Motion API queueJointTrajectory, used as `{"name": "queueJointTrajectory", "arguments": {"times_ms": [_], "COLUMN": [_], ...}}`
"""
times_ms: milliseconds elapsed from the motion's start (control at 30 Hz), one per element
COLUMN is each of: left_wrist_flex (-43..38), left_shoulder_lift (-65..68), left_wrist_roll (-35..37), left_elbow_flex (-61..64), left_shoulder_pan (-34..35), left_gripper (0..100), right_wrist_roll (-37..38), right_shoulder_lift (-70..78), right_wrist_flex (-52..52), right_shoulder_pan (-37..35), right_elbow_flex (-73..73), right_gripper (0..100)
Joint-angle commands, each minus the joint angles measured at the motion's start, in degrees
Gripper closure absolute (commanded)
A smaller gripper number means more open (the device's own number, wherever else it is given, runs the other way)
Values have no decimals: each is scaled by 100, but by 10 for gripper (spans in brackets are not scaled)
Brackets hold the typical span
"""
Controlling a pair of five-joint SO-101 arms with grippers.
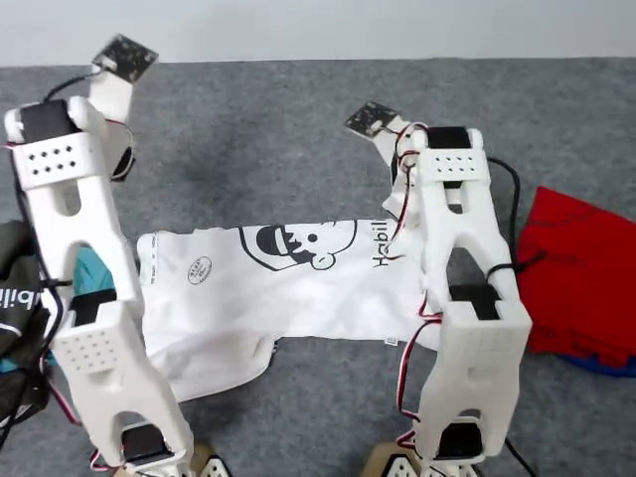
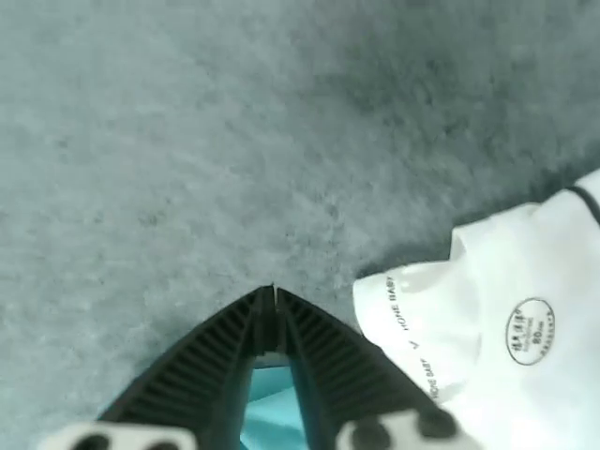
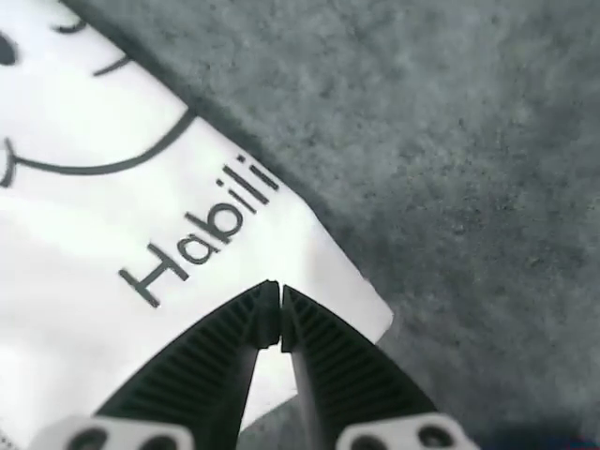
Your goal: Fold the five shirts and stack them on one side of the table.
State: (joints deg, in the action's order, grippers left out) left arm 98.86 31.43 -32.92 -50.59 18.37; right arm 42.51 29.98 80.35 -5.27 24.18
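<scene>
A white shirt (image 1: 288, 283) with a cartoon print lies spread across the middle of the grey table (image 1: 278, 129), its near left part folded under. In the left wrist view my left gripper (image 2: 275, 295) is shut and holds nothing, hovering over bare table just beside the shirt's labelled corner (image 2: 469, 347). A teal shirt (image 2: 272, 403) shows beneath its fingers. My right gripper (image 3: 279, 292) is shut too, poised over the printed right end of the white shirt (image 3: 141, 206) close to its edge. Both arms cover their grippers in the high view.
A red shirt (image 1: 581, 278) lies folded at the right edge with a blue one (image 1: 608, 364) under it. At the left edge sit a dark shirt (image 1: 15, 298) and the teal shirt (image 1: 94, 273). The far half of the table is bare.
</scene>
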Motion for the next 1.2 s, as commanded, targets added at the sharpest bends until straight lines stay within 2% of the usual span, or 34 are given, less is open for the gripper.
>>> {"name": "queueJointTrajectory", "arguments": {"times_ms": [0, 300, 467, 633, 800, 933, 1067, 1167], "left_wrist_flex": [167, 149, 141, 141, 132, -26, -703, -1178], "left_shoulder_lift": [-721, -1952, -2444, -3156, -3798, -3815, -3481, -3138], "left_wrist_roll": [211, 404, 765, 993, 1073, 844, 440, 185], "left_elbow_flex": [13, 2185, 2624, 2633, 2844, 3020, 3389, 3574], "left_shoulder_pan": [-185, -1266, -1169, -387, 993, 2418, 3807, 4571], "left_gripper": [993, 992, 992, 992, 992, 992, 992, 992], "right_wrist_roll": [-70, -290, -527, -668, -633, -633, -695, -967], "right_shoulder_lift": [-681, -1464, -1587, -1719, -2088, -2123, -2035, -1886], "right_wrist_flex": [224, 1156, 1930, 2255, 2255, 2246, 2237, 2167], "right_shoulder_pan": [-22, 154, 127, -31, -655, -1455, -2492, -3204], "right_elbow_flex": [255, 255, 255, 220, 18, -431, -800, -976], "right_gripper": [987, 987, 988, 989, 988, 987, 976, 924]}}
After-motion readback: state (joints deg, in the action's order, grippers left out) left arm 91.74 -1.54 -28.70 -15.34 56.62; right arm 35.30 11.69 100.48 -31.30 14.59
